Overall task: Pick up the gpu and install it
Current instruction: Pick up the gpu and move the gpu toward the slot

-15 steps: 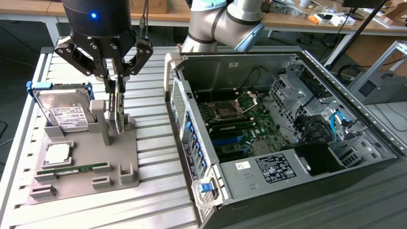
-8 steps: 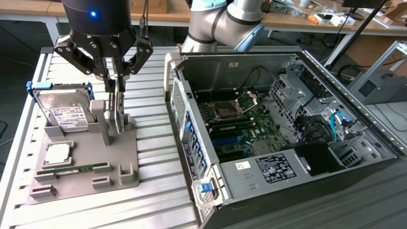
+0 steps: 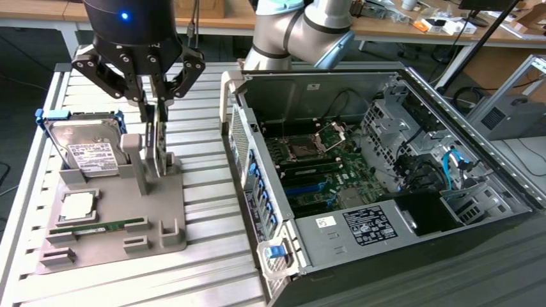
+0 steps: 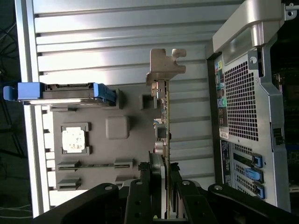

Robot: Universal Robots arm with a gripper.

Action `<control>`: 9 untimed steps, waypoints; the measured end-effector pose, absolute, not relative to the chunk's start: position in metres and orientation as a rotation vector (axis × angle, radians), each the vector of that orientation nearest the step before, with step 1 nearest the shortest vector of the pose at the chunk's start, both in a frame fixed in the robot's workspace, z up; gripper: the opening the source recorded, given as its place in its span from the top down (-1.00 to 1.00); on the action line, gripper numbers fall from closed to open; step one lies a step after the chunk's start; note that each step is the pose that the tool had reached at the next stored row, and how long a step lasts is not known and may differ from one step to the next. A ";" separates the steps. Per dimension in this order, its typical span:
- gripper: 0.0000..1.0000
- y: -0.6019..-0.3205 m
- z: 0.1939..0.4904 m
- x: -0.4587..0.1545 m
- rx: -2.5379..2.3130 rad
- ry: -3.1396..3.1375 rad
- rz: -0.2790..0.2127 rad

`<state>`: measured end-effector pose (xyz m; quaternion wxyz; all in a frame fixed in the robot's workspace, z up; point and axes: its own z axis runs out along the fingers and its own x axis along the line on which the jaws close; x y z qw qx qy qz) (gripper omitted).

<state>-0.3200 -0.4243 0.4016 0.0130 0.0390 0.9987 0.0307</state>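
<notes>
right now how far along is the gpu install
Nothing is installed yet: the gpu stands on edge in its holder on the grey tray. In hand: the gripper sits over its top edge. Left: the card is not in the open computer case.

One grey fixture (image 3: 162, 208) is counted on the table (image 3: 204, 150). Four components are carried by the fixture: one gpu (image 3: 158, 144), one hard drive (image 3: 85, 148), one processor chip (image 3: 77, 204) and one RAM stick (image 3: 98, 226). One open computer case (image 3: 341, 89) is placed beside the fixture, towards the exterior view's right. One gripper (image 3: 153, 105) is counted above the fixture, mounted on one robot arm (image 3: 295, 32).
</notes>
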 end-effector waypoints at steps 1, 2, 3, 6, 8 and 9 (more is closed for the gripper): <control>0.47 -0.424 0.402 -0.320 0.121 3.112 0.096; 0.47 -0.424 0.402 -0.320 0.121 3.112 0.096; 0.47 -0.424 0.402 -0.320 0.121 3.112 0.097; 0.47 -0.424 0.403 -0.320 0.121 3.112 0.097; 0.47 -0.424 0.404 -0.320 0.121 3.112 0.098; 0.47 -0.424 0.404 -0.320 0.121 3.112 0.098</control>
